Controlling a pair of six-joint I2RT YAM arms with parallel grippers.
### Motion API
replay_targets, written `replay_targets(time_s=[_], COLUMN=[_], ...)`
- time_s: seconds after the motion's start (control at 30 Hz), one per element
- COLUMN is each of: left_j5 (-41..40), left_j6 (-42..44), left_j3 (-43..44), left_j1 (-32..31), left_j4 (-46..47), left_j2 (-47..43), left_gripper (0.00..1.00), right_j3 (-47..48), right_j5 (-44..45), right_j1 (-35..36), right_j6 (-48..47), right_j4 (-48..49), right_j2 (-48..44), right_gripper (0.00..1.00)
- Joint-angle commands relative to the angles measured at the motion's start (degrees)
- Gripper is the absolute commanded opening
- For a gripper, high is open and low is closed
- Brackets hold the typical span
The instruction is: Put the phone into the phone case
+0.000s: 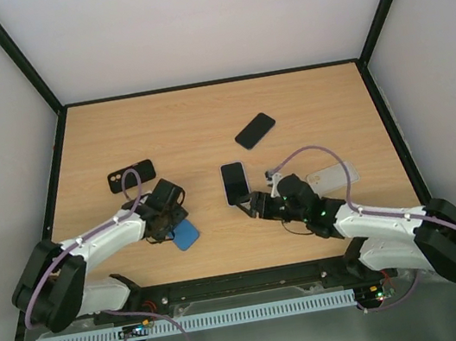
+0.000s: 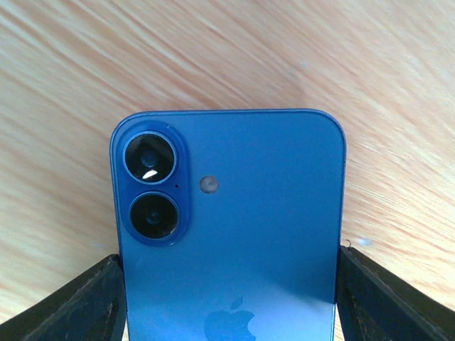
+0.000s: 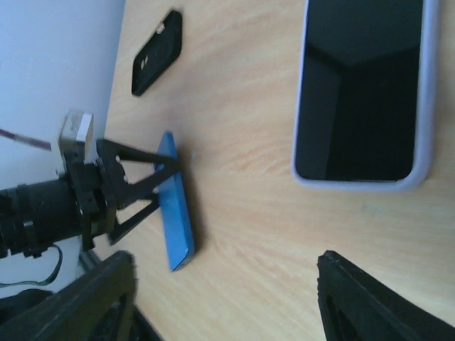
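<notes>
The left gripper (image 2: 229, 288) sits closest in its wrist view, closed on the blue phone (image 2: 231, 227). One dark finger (image 2: 71, 305) presses each long side. The phone's back faces the lens, with its twin camera lenses at 10 o'clock and the logo at 6 o'clock. Light wood counter (image 2: 284, 57) fills the view behind it.

From the right wrist view the blue phone (image 3: 178, 206) is seen edge-on, tilted up off the flat. Whether its lower edge touches the counter cannot be told. The right gripper (image 3: 226, 263) is open and holds nothing, its two fingers spread wide at the bottom of the view. A lavender-edged phone (image 3: 362, 92) lies screen up at 1 o'clock from it.

In the top view the black phone case (image 1: 132, 176) lies flat at 11 o'clock from the blue phone (image 1: 186, 234), near it but apart. The lavender-edged phone (image 1: 234, 182) is at 2 o'clock from the blue phone, with the right gripper (image 1: 251, 204) just beside it at 5 o'clock. A black phone (image 1: 255, 130) lies at 1 o'clock from the lavender-edged one, and a clear case (image 1: 332, 177) at 3 o'clock.
</notes>
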Motion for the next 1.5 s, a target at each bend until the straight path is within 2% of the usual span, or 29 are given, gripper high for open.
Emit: replay_targets(time_s=[0.0, 0.07, 0.13, 0.27, 0.47, 0.77, 1.23, 1.47], left_j5=[12.0, 12.2, 12.7, 15.1, 17.2, 18.4, 19.4, 18.8], left_j6=[-1.2, -1.4, -1.6, -1.8, -2.2, -3.1, -3.6, -4.3], left_j3=[-3.7, -3.5, -3.6, -3.8, -4.5, -5.4, -5.8, -5.8], left_j1=[-1.6, -2.4, -3.0, -3.5, -4.3, -5.3, -5.5, -5.5], left_j4=[9.9, 11.2, 12.4, 14.5, 17.8, 20.9, 22.6, 22.3], left_j2=[-1.2, -2.1, -2.3, -2.0, -1.8, -3.5, -3.0, -3.6], left_gripper=[0.63, 0.62, 0.62, 0.61, 0.61, 0.6, 0.57, 0.59], right_j3=[0.1, 0.0, 0.3, 1.8, 5.7, 5.2, 6.8, 6.2], right_j5=[1.1, 1.2, 1.1, -0.8, -4.7, -6.3, -7.9, -8.2], right_j1=[4.5, 6.2, 7.6, 9.9, 11.9, 12.1, 12.1, 12.1], right_j6=[2.2, 2.9, 3.4, 3.0, 1.9, 1.5, 1.1, 1.1], right_j4=[5.5, 7.7, 10.5, 15.5, 17.1, 19.5, 18.6, 20.5], right_j2=[4.0, 6.0, 8.2, 13.1, 21.6, 23.4, 28.3, 27.9], right_gripper=[0.58, 0.42, 0.37, 0.38, 0.43, 0.34, 0.38, 0.15])
